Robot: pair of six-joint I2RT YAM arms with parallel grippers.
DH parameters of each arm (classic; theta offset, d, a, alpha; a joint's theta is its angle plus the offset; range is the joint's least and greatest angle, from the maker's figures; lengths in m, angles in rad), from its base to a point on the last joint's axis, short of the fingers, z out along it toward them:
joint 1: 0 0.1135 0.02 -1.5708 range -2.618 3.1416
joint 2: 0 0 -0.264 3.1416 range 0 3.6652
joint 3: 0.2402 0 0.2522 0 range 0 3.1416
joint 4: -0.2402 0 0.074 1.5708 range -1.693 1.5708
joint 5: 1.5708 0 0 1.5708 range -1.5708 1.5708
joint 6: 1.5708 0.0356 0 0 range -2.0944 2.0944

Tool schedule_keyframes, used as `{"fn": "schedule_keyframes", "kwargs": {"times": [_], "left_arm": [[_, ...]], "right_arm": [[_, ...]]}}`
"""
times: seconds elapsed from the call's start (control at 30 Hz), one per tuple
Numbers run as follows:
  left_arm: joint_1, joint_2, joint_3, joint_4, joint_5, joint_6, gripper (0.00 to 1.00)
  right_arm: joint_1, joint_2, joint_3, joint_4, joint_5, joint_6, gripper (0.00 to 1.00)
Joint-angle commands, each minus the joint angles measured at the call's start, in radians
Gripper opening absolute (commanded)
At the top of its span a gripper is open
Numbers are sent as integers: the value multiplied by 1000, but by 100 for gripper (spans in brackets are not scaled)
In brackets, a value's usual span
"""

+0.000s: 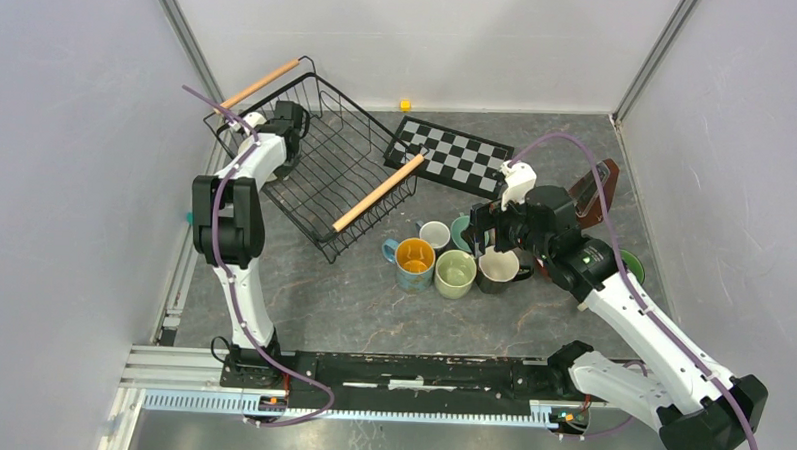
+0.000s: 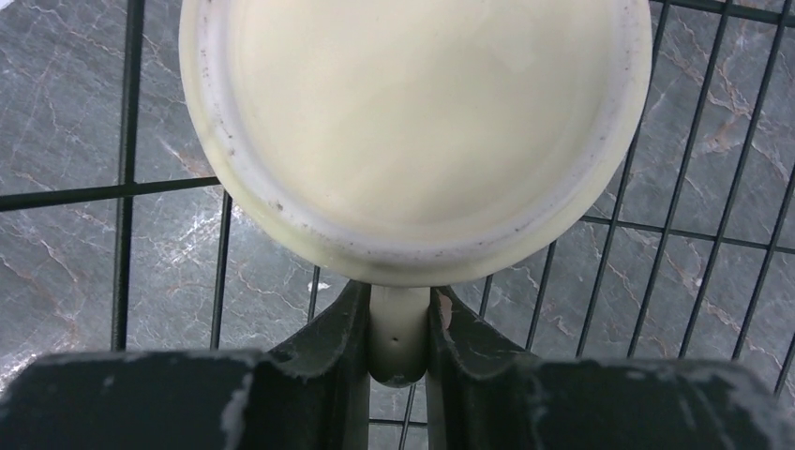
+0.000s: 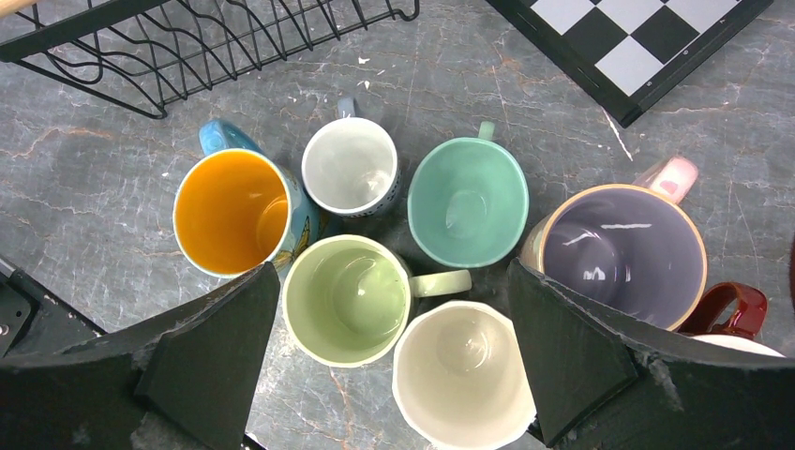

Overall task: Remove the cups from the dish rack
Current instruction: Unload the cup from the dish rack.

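Observation:
The black wire dish rack (image 1: 362, 149) with wooden handles stands at the back left. My left gripper (image 1: 284, 119) reaches into its left side. In the left wrist view it (image 2: 398, 305) is shut on the handle of a cream cup (image 2: 412, 122) over the rack's wires (image 2: 120, 192). My right gripper (image 1: 494, 233) hovers open over cups grouped on the table. Below it (image 3: 394, 274) are a blue cup with yellow inside (image 3: 230, 211), a white one (image 3: 350, 166), a teal one (image 3: 467, 200), a light green one (image 3: 345, 298), a cream-lined one (image 3: 464, 370) and a beige-pink one (image 3: 623, 253).
A checkered board (image 1: 457, 157) lies behind the cups, with a brown metronome (image 1: 594, 187) to its right. A small yellow cube (image 1: 405, 104) sits at the back wall. A red-handled cup (image 3: 727, 305) stands at the group's right edge. Walls close in both sides.

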Motion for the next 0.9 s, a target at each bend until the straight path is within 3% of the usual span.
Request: {"fn": "schedule_keyframes", "kwargs": {"times": [0.0,0.87], "left_arm": [[-6,-33,72,37,-12,55,2],[-58,-226,120,42,46,222,2]], "right_arm": [[4,1,-1,39,2,-1,98],[4,12,74,39,-16,51,98]]}}
